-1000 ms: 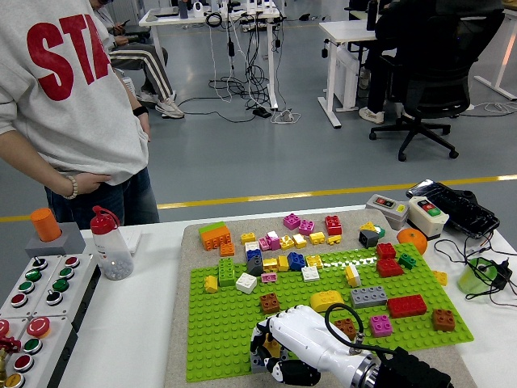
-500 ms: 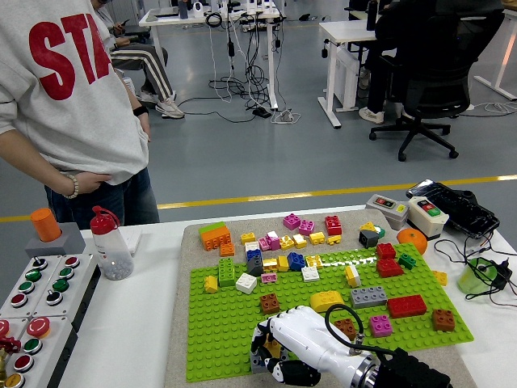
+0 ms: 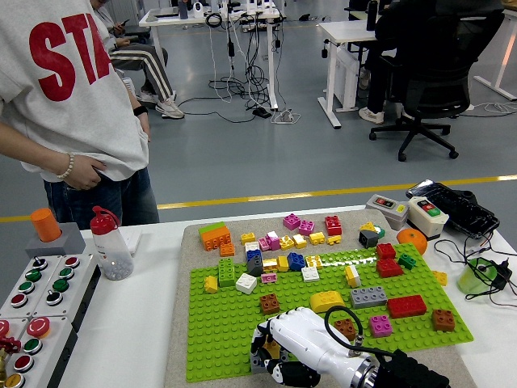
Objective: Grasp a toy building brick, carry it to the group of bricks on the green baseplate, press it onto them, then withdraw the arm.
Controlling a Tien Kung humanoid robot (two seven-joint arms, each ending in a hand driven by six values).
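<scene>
From the head view, the green baseplate (image 3: 226,323) lies on a beige mat on the white table (image 3: 133,323), and everything else is placed against it. The robot's right hand (image 3: 295,352), white with black fingertips, comes in from the lower right and sits low over the baseplate's near edge. Its fingers (image 3: 275,372) are curled together around a small yellow brick (image 3: 272,348), clamped on it, with a grey piece just under them at the plate's front rim.

Just beyond the hand, toward the middle of the baseplate, sit a brown brick (image 3: 270,303), a rounded yellow piece (image 3: 326,301), a grey brick (image 3: 369,297) and a red brick (image 3: 406,305). Along the baseplate's far edge a group of bricks (image 3: 283,263) in blue, yellow, white and pink is crowded together, with more loose ones on the mat behind it, among them an orange brick (image 3: 215,236).

Left of the baseplate stand a clear bottle with a red cap (image 3: 109,242) and a panel of red and green buttons (image 3: 36,295). Behind the baseplate's far left corner a person in a grey sweatshirt (image 3: 65,89) stands with one hand (image 3: 85,171) at the hip
</scene>
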